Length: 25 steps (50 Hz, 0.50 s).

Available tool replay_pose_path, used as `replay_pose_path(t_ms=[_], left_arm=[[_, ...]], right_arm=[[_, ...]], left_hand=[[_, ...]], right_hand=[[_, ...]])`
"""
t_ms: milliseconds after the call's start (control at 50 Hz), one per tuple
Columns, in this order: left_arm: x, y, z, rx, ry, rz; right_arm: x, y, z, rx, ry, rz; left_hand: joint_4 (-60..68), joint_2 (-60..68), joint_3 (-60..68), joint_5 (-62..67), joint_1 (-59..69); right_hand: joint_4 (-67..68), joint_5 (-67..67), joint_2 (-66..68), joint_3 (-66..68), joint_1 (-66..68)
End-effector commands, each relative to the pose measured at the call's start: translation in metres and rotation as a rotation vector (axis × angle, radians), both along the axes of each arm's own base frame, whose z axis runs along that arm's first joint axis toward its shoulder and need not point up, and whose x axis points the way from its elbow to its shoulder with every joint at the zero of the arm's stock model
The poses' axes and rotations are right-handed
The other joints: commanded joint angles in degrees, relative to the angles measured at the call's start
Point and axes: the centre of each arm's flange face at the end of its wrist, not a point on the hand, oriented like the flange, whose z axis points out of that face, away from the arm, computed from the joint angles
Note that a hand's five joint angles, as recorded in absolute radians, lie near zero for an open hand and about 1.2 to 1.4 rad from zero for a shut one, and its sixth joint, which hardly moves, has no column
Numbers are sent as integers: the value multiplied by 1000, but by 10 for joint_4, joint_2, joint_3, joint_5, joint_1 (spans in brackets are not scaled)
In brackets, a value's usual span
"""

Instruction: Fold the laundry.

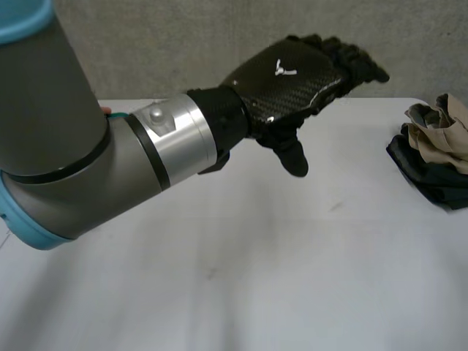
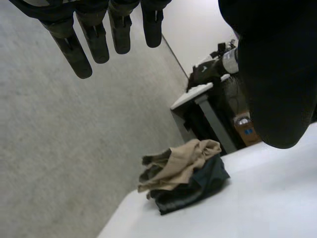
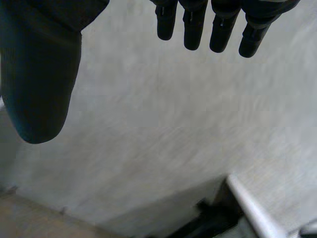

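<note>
Your left hand (image 1: 292, 73) hangs spread and empty above the white table (image 1: 241, 278). Move left, away from the crumpled beige-and-dark clothes pile (image 1: 435, 150) at its right edge; the right hand (image 3: 39, 84), also spread, holds nothing.

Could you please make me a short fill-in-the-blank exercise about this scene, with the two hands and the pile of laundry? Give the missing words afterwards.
1. The pile of laundry lies on the white ____.
2. The left hand hangs in the air and holds ____.
3. The right hand has straight fingers, so it is ____.
4. The pile is crumpled, not yet ____.
Missing words: table; nothing; open; folded.
</note>
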Motion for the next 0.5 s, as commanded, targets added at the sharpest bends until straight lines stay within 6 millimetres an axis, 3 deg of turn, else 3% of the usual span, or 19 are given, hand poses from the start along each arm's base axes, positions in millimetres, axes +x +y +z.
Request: replay_pose_path(t_ms=[20,40,100,120,160,180,220,280,340,360,400,420,500], left_arm=[[10,-6,35,-39,114,92],[12,-8,38,-34,128,118],[25,-28,44,-30,160,259],[37,-45,44,-38,160,349],[54,-68,42,-52,146,450],[76,-93,35,-70,107,563],[100,-118,25,-84,46,677],[148,-168,-9,-143,-149,894],[172,-202,-40,-173,-278,994],[186,-223,-57,-203,-338,1047],[200,-245,-70,-249,-377,1097],[218,-269,-88,-286,-408,1143],[250,-311,-137,-310,-445,1196]], right_arm=[[127,11,47,-230,-2,307],[161,20,47,-260,-6,415],[211,42,44,-280,-10,577],[240,57,36,-277,-9,671],[264,73,27,-261,-13,741],[282,86,14,-227,-29,794],[302,103,-6,-165,-50,849],[323,123,-33,-79,-53,902],[334,137,-58,13,-35,928],[335,139,-64,36,-28,929],[335,142,-72,70,-14,926],[334,144,-80,104,0,916],[330,146,-90,151,48,883]], left_hand=[[-16,-14,-9,-21,-4],[-16,-14,-9,-21,-4],[-16,-14,-9,-21,-4],[-14,-12,-7,-20,-2],[-14,-12,-7,-20,-2],[-14,-12,-7,-20,-2],[-14,-12,-7,-20,-2],[-14,-12,-7,-20,-2],[-16,-14,-9,-21,-4],[-14,-12,-7,-20,-2],[-14,-12,-7,-20,-2],[-11,-9,-4,-16,1],[-9,-7,-2,-15,3]], right_hand=[[-16,-24,-19,-16,-25],[-16,-24,-19,-16,-25],[-16,-24,-19,-16,-25],[-16,-24,-19,-16,-25],[-16,-24,-19,-16,-25],[-16,-24,-19,-16,-25],[-16,-24,-19,-16,-25],[-16,-24,-19,-16,-25],[-16,-24,-19,-16,-25],[-16,-24,-19,-16,-25],[-16,-24,-19,-16,-25],[-16,-24,-19,-16,-25],[-16,-24,-19,-16,-25]])
